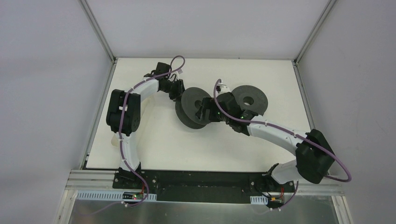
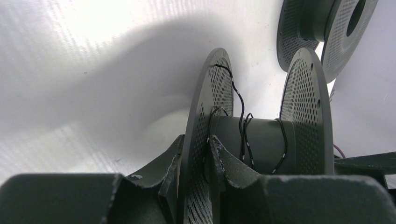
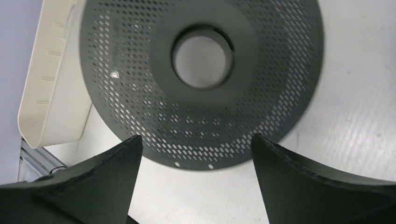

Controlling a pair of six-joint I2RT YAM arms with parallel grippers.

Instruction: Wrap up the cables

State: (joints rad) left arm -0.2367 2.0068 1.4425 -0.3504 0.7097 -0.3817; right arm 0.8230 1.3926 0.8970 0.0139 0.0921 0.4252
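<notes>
You face a white bench closed in on three sides. Plain pale grey wall panels stand to the left, at the far side and to the right. Aluminium frame posts rise from the two far corners of the bench and lean outward in the overhead view.

Along the near edge you will find a black mounting plate set into an aluminium rail. Nearer still lie white slotted cable ducts and a dull metal sheet.

A cream plastic bin sits at the bench's left edge.

Lighting is even and diffuse, and shadows on the bench are soft.
</notes>
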